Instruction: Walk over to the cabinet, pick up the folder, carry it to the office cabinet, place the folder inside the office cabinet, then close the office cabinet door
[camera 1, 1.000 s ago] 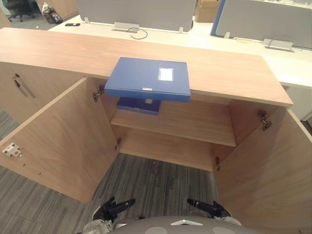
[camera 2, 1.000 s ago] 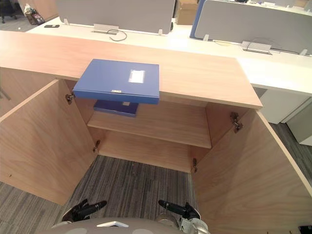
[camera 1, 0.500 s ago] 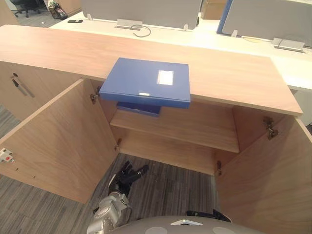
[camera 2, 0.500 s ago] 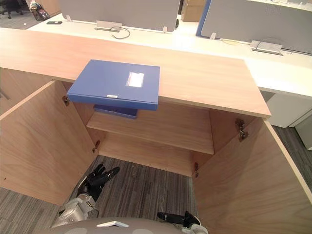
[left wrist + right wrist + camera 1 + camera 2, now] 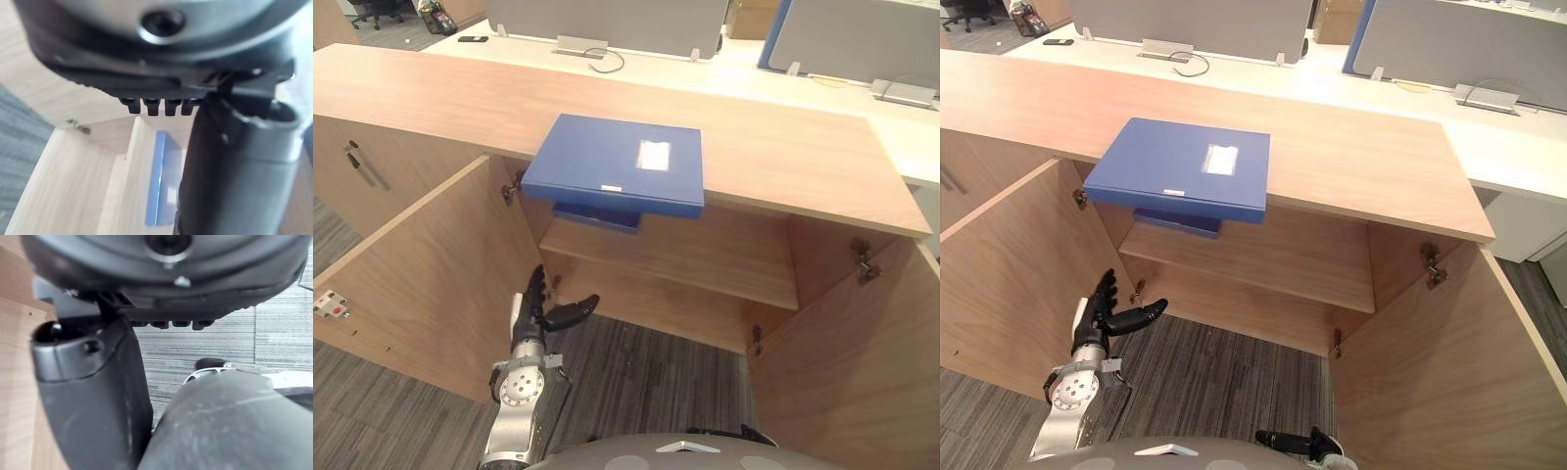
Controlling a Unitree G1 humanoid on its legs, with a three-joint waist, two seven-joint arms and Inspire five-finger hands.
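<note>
The left hand (image 5: pixel 536 311), fingers spread and empty, hangs low before the open office cabinet (image 5: pixel 705 257) while the blue folder (image 5: pixel 612 162) lies untouched on the worktop (image 5: pixel 793 157) (overhanging its near edge), so pickup, placing and door-closing remain.

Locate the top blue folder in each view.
Left eye view: folder centre, overhanging the cabinet top's front edge.
Right eye view: folder left of centre, same overhang.
Left wrist view: blue strip past the fingers, probably its edge.
Shared landmark: left door's upper hinge, by the folder's left corner.
</note>
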